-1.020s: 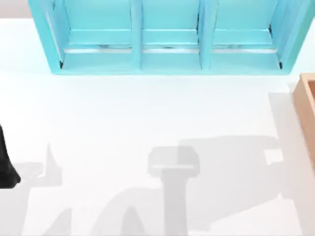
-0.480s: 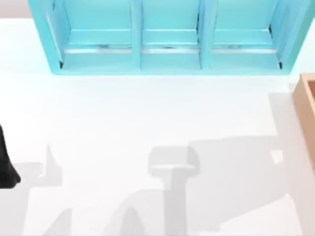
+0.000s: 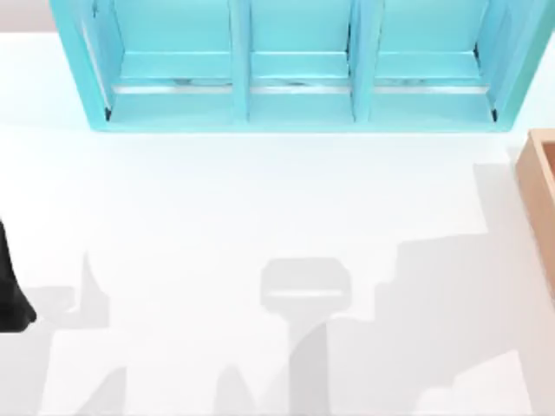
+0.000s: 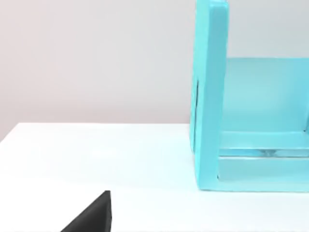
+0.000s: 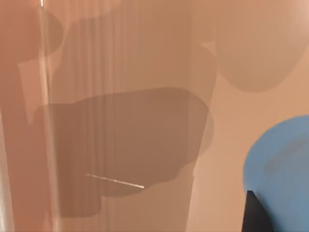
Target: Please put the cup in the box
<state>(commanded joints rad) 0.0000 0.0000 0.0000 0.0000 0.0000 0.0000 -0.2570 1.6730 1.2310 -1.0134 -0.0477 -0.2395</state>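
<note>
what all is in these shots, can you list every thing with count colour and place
cyan three-compartment shelf unit: one, cyan, far edge of the table
tan wood-coloured box: one, tan, right edge of the table; its inside shows in the right wrist view
small plain blue cup: one, blue, over the box's inside, in the right wrist view
white table: one, white, carries shelf and box
left arm: one, black, parked at the table's left edge
right gripper finger: dark, beside the cup

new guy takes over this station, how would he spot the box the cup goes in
Start from the big cyan shelf unit with three compartments along the far side of the white table. Follow the table to its right edge, where a tan wooden box with thick straight walls sits partly out of the top view. It is the one wood-coloured thing; the right wrist view shows the blue cup against its tan surface.
</note>
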